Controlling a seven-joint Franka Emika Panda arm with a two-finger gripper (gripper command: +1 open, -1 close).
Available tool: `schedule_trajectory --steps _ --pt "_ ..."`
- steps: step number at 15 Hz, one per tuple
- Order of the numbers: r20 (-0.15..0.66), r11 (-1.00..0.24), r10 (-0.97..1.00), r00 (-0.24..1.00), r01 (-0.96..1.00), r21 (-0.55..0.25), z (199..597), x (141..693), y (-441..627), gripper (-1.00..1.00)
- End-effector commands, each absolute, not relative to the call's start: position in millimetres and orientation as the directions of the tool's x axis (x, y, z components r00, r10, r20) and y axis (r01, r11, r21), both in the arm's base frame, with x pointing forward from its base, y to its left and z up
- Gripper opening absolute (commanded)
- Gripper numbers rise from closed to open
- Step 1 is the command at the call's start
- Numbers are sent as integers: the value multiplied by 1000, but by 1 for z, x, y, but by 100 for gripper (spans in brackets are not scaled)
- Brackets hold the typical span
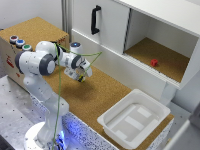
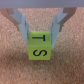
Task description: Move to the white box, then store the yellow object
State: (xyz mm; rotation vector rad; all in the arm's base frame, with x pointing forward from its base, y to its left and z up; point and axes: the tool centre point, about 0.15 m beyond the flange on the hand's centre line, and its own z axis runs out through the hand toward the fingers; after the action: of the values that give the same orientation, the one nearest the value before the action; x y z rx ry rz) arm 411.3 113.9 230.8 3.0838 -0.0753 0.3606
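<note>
The yellow object is a tiny yellow block with black letters T and S on it. In the wrist view it sits between my two fingers, which press against its sides over the cork surface. My gripper is shut on it. In the exterior view my gripper hangs low over the cork table, left of centre, and the block is too small to make out there. The white box is a shallow white bin with raised rectangles on its floor. It stands at the table's front corner, towards the exterior view's right, well away from my gripper.
A large white cabinet with a black handle stands behind the table. Its open compartment holds a small red object. A cork-topped box with coloured buttons stands at the exterior view's left. A green cable trails along my arm.
</note>
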Motion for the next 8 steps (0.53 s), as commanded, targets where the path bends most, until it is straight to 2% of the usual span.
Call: schedule_trajectory --steps 1,4,8 --pt "227 -977 -129 965 -163 140 276 418 99 -100" --pt "252 -969 -162 954 -202 140 296 407 74 -100" --pt "303 -982 -132 944 -166 89 308 402 26 -100"
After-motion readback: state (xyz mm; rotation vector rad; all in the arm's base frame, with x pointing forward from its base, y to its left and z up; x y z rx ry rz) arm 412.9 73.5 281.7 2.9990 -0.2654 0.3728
